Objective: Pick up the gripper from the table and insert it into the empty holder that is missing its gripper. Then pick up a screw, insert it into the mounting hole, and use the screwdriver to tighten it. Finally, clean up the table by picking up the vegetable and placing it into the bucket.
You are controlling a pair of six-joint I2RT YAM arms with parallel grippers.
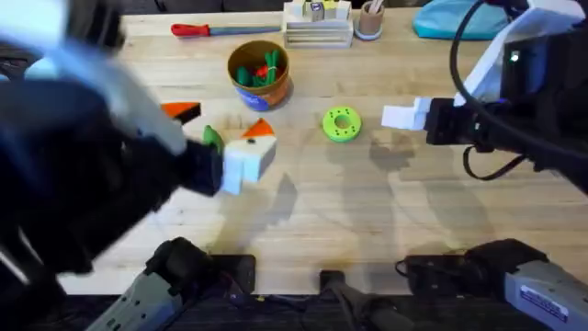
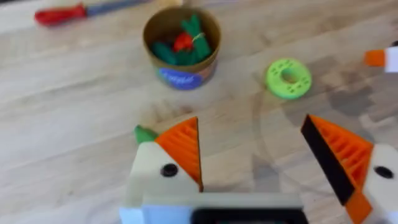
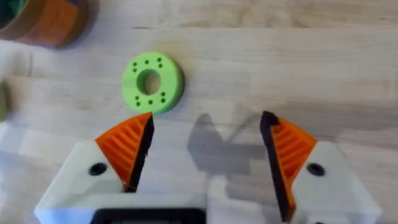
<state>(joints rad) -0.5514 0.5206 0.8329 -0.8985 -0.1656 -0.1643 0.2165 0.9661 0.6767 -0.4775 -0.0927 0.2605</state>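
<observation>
My left gripper hangs open above the table with nothing between its orange pads. The small green vegetable lies on the table and peeks out beside one left finger. Behind it stands the bucket, tan with a blue label, holding green and red toy pieces. My right gripper is open and empty over bare wood, right of the green ring. The loose gripper, holder and screw are out of view.
A flat green ring-shaped disc lies between the two grippers. At the table's far edge are a red-handled hand screwdriver, a rack of parts and a cup of pens.
</observation>
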